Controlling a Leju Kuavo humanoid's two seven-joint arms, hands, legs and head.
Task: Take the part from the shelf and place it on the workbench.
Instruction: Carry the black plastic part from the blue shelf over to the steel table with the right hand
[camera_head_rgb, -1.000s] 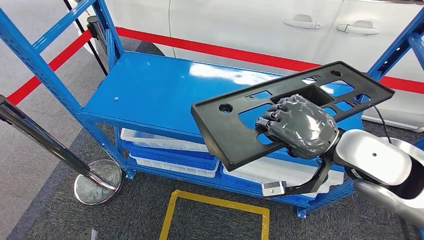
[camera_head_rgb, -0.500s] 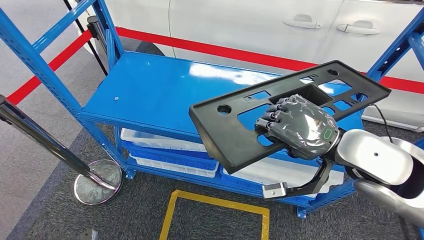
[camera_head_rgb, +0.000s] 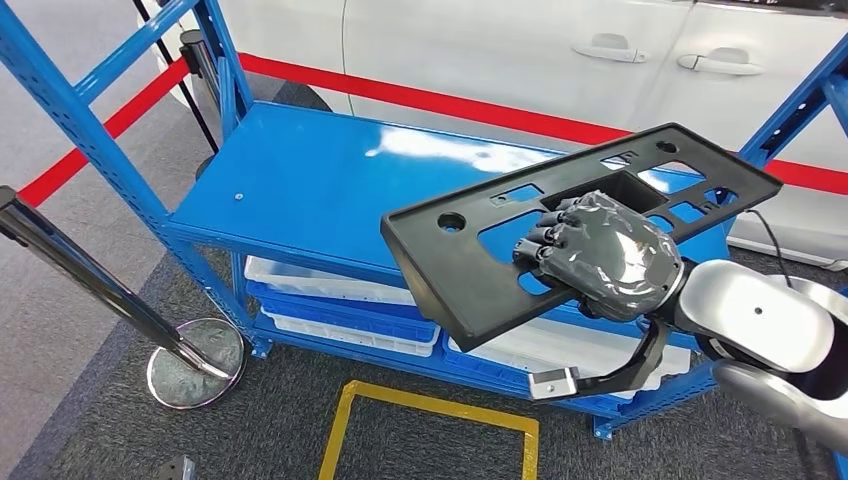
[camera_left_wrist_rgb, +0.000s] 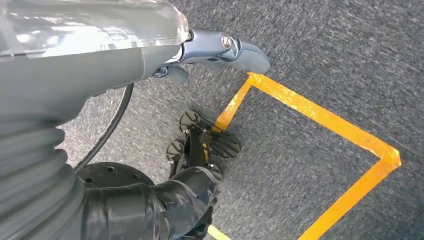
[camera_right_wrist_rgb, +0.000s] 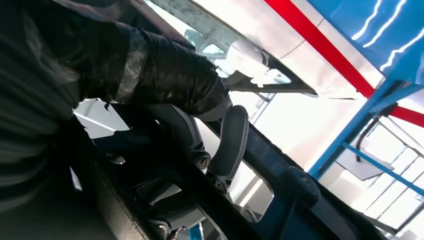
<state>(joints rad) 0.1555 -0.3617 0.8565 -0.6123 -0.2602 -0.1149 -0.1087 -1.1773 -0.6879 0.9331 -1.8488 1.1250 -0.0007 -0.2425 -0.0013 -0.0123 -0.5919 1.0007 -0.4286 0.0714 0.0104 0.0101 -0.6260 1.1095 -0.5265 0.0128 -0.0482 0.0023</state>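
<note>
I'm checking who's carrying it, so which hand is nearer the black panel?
Right. The right hand grips the black panel through a cutout above the blue shelf. The left hand hangs low over the grey carpet, away from it.

Head view looks down on the shelf (camera_head_rgb: 330, 180); wrist views sit close behind each hand.

An automotive workshop floor was indicated by a blue steel shelving rack (camera_head_rgb: 300, 180), a white car's doors (camera_head_rgb: 560, 50), barrier tape (camera_head_rgb: 450, 103) and yellow floor marking (camera_head_rgb: 430, 410).
</note>
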